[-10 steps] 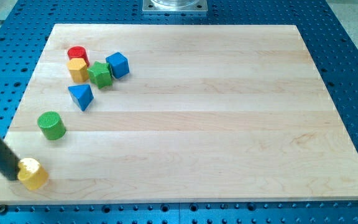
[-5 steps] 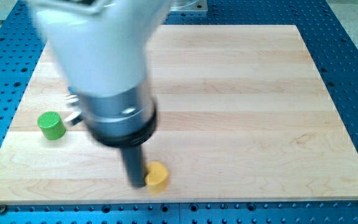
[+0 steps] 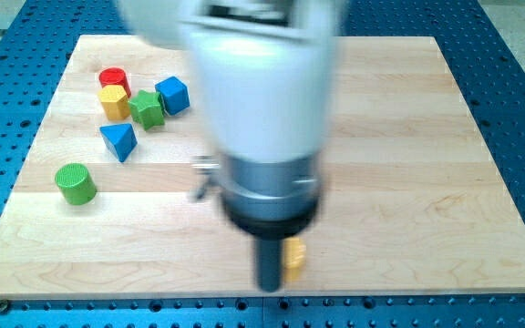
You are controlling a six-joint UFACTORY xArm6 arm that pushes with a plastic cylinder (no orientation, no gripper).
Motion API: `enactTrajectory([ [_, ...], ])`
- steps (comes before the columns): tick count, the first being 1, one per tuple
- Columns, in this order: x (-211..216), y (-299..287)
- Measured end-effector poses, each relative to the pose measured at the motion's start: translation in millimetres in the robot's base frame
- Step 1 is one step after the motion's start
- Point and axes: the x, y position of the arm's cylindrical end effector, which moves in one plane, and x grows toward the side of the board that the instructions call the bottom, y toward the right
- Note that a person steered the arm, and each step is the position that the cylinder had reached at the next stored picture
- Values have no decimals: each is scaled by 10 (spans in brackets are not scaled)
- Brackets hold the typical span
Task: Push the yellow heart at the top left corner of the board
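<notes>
My tip (image 3: 270, 288) sat at the near edge of the board (image 3: 408, 109), touching the left side of the yellow heart (image 3: 293, 258). There was no gripper to open or close, only the rod, pressed against that block. Over the last second the heart had gone from the near left corner to about the middle of the near edge, carried rightward with my tip behind it. I judged that took it further from the far left corner, where it belonged. The cluster there had not moved: red cylinder (image 3: 113, 79), second yellow block (image 3: 114, 102), green block (image 3: 147, 108), blue cube (image 3: 172, 95), blue triangle (image 3: 118, 141) and green cylinder (image 3: 76, 183)
</notes>
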Motion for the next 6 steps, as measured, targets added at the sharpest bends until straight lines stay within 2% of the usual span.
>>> enactTrajectory([
  [1, -310, 337],
  [2, -227, 1082],
  [3, -74, 1533],
  [4, -704, 903],
  [5, -1347, -263],
  [6, -1802, -682],
])
